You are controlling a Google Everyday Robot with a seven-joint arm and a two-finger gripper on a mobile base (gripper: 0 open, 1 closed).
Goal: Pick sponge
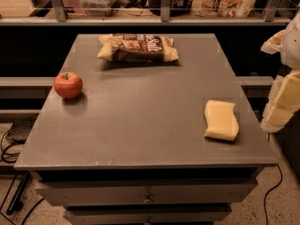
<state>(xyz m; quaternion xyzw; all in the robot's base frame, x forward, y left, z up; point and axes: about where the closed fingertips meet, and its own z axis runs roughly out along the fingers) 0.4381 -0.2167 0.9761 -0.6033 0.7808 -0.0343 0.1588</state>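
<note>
Camera view, sponge (221, 120) on table (140, 121), hand (284, 104) rt

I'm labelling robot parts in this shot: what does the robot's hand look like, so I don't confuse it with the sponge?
The hand, at the right edge beside the table, is pale yellow blocky pieces under whitish casing. No cables or markings show on it. The sponge is flatter and wavy-edged.
</note>
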